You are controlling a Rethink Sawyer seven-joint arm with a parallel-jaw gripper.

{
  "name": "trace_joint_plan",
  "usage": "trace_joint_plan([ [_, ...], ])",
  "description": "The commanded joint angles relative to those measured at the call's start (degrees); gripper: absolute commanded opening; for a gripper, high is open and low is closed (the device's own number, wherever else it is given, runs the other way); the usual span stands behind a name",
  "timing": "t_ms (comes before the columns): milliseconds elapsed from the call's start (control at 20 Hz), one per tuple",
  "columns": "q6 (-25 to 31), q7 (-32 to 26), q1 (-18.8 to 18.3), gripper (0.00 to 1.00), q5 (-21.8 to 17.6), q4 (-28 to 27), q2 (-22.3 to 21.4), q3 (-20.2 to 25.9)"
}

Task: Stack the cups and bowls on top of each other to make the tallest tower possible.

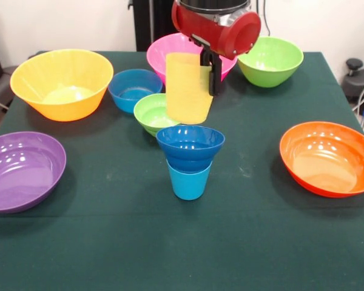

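Front view shows you the gripper (210, 76) clamping the translucent yellow cup (187, 88) above the dark blue bowl (190, 143); the table (170, 254) lies bare along its near edge.

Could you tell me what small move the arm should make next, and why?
Probably lower the yellow cup straight into the dark blue bowl. The gripper holds the cup by its rim just above and slightly behind that bowl, which already sits on the light blue cup.
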Motion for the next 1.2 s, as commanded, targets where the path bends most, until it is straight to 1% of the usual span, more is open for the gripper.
trace_joint_plan([
  [50, -0.8, -12.5, -0.5, 0.00, -5.4, -1.2, 6.7, 4.8],
  [250, -0.8, -12.7, -0.5, 0.00, -5.6, -1.7, 7.3, 4.6],
  [550, -1.7, -12.0, 0.0, 0.00, -5.9, -0.6, 6.9, 4.1],
  [600, -2.7, -11.6, 0.2, 0.00, -6.0, 0.5, 6.5, 3.9],
  [900, -5.7, -10.2, 0.9, 0.00, -6.2, 3.0, 6.0, 3.5],
  [1200, -6.2, -9.8, 1.2, 0.00, -6.3, 3.4, 5.9, 3.0],
])
